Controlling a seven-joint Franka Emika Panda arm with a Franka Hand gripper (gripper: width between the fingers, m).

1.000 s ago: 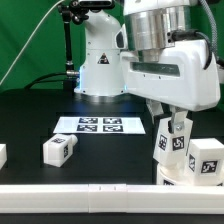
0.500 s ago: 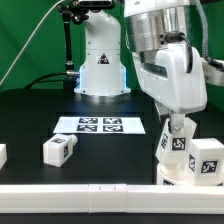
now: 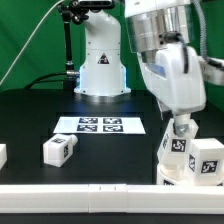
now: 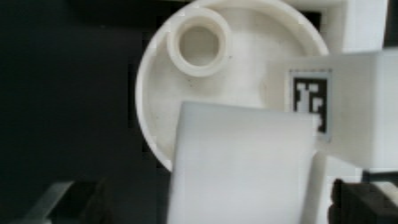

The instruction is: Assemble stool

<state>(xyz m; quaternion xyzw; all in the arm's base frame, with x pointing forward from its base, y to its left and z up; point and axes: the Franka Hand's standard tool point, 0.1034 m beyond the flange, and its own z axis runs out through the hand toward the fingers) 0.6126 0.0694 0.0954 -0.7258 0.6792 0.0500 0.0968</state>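
One arm (image 3: 172, 70) leans down, fingers (image 4: 71, 200) spread around the upright leg (image 3: 178, 146).

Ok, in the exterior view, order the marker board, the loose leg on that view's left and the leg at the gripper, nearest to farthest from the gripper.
1. The upright leg, directly below the gripper.
2. The marker board, mid-table, toward the exterior view's left.
3. The loose leg, farther left.

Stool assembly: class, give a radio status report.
Gripper open, straddling leg. Leg upright on seat, second leg beside it. Third leg loose on table. No obstruction seen.
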